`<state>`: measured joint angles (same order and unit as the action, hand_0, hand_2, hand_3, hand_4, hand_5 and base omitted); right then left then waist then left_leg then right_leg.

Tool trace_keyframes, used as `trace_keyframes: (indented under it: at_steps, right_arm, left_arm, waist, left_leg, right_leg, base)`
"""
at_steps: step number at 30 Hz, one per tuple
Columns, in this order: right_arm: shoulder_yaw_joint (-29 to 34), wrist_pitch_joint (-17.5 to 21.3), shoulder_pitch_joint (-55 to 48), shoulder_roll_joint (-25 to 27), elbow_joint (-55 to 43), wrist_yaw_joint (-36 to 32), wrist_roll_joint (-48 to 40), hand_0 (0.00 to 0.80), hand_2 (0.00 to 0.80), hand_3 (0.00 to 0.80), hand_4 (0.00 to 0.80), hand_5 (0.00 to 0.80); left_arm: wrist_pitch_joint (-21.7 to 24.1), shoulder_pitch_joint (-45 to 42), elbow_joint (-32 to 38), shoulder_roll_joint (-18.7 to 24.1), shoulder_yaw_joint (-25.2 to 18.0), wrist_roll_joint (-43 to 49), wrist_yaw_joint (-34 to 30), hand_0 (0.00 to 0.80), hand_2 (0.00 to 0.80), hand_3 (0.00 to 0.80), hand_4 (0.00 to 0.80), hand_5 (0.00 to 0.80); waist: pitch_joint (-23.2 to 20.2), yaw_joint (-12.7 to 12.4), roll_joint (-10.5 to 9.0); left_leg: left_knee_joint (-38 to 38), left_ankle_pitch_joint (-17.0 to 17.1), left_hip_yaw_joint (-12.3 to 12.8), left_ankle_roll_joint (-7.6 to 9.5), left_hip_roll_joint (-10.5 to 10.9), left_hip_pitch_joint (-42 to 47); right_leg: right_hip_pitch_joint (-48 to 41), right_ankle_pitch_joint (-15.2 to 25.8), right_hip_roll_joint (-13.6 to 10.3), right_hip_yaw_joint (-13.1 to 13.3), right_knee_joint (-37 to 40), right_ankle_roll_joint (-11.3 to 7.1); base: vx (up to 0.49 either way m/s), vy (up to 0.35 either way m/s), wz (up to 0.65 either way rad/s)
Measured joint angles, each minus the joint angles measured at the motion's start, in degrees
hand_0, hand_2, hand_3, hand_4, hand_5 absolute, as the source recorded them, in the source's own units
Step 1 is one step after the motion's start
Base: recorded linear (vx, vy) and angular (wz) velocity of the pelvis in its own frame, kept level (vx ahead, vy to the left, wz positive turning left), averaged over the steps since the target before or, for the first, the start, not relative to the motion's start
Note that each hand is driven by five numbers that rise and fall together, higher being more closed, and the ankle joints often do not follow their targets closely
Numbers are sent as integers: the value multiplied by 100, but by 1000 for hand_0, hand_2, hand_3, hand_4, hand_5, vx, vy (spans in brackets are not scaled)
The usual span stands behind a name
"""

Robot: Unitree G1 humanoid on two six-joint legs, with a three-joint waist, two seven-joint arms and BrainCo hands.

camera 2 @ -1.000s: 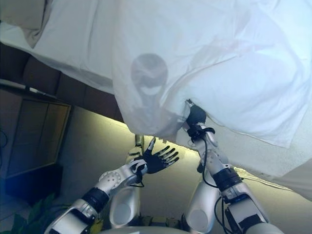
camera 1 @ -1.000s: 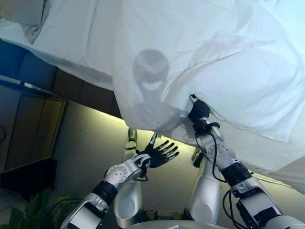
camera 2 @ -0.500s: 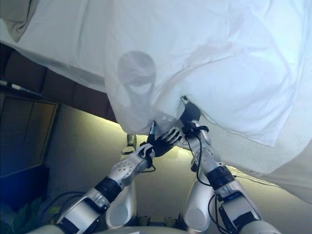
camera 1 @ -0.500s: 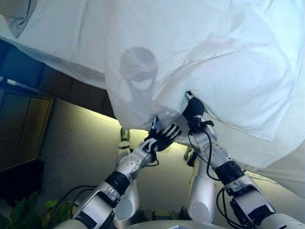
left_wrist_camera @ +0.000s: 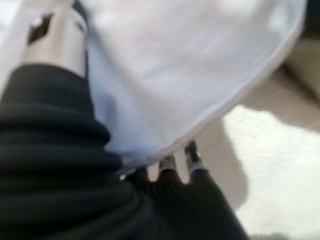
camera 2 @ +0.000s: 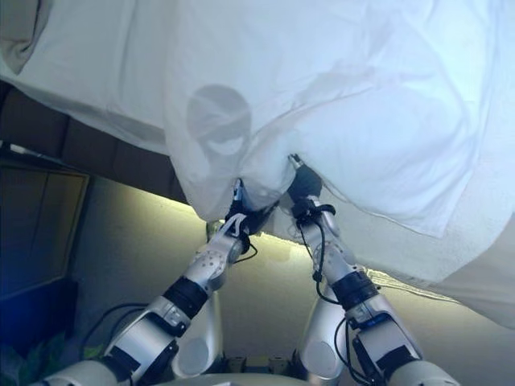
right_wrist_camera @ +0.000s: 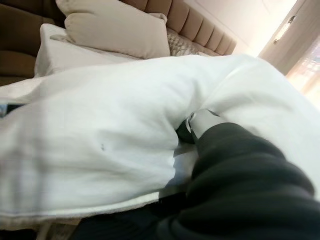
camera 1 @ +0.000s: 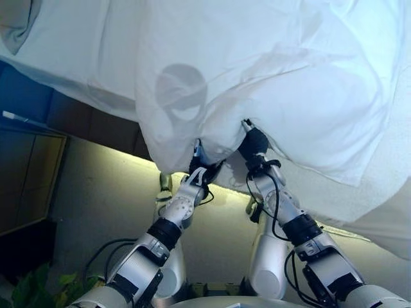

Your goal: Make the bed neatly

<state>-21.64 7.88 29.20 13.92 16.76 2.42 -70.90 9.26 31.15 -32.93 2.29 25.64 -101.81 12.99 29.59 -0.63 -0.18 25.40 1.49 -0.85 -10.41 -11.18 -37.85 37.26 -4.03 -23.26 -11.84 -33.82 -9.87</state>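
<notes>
A white duvet [camera 1: 289, 77] lies bunched across the bed and hangs over its near edge. My right hand [camera 1: 255, 142] is at that hanging edge, shut on a fold of the duvet; in the right wrist view [right_wrist_camera: 235, 170] its thumb presses into the cloth and the cloth puckers around it. My left hand [camera 1: 198, 168] is at the same edge just left of the right hand, and goes under the hanging cloth. In the left wrist view [left_wrist_camera: 60, 165] the duvet hem drapes over it.
A beige pillow [right_wrist_camera: 115, 30] leans on the tufted brown headboard [right_wrist_camera: 200, 25] at the far end. The textured white sheet [camera 1: 385, 179] shows at the right. The dark bed base [camera 1: 96, 122], a wooden cabinet [camera 1: 26, 179] and a green plant [camera 1: 26, 292] are at the left.
My left hand has moved from open below the duvet edge to under the hanging cloth beside my right hand. The right hand has stayed on the duvet. The camera has shifted slightly.
</notes>
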Motion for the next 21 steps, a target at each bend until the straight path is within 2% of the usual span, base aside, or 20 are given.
trace_keyframes:
  at_steps: [1, 2, 6, 14, 21]
  right_arm:
    - [6, -37, 1, 2, 0, 0, 0, 800, 800, 800, 800, 800]
    - [20, -54, 1, 0, 0, 0, 1, 800, 800, 800, 800, 800]
    - [40, -187, 1, 6, 0, 28, 2, 800, 800, 800, 800, 800]
    - [30, -333, -132, 25, 1, 59, 122, 800, 800, 800, 800, 800]
    - [102, -233, -554, 29, 229, -263, 163, 800, 800, 800, 800, 800]
  left_arm:
    - [24, 23, -4, -3, -60, 39, 30, 480, 480, 480, 480, 480]
    - [41, 36, -5, -8, -153, 99, 35, 800, 800, 800, 800, 800]
    - [131, 91, -4, -1, -458, 214, -37, 800, 800, 800, 800, 800]
    - [162, 28, 24, 36, -488, 230, -355, 800, 800, 800, 800, 800]
    - [254, -273, 327, 56, -484, 612, -388, 800, 800, 800, 800, 800]
  waist:
    - [0, 2, 0]
    - [0, 4, 0]
    - [0, 16, 0]
    - [8, 134, 20]
    - [12, 141, 35]
  left_leg:
    - [4, -1, 17, 0, 4, 13]
    - [8, -1, 38, 2, 1, 24]
    - [22, -10, 102, 16, -21, 49]
    - [-4, -40, 385, 86, -20, 178]
    - [-85, -47, 441, 96, -23, 218]
  right_leg:
    - [0, 0, 0, 26, 2, 0]
    - [0, 3, 0, 39, 2, 2]
    - [-1, 10, -4, 83, 5, 18]
    - [0, 89, -48, 237, 114, -34]
    - [7, 89, -61, 254, 165, -38]
  base:
    - [24, 93, -6]
    - [23, 98, -6]
    - [24, 112, -3]
    - [10, 95, -7]
    - [-10, -5, -1]
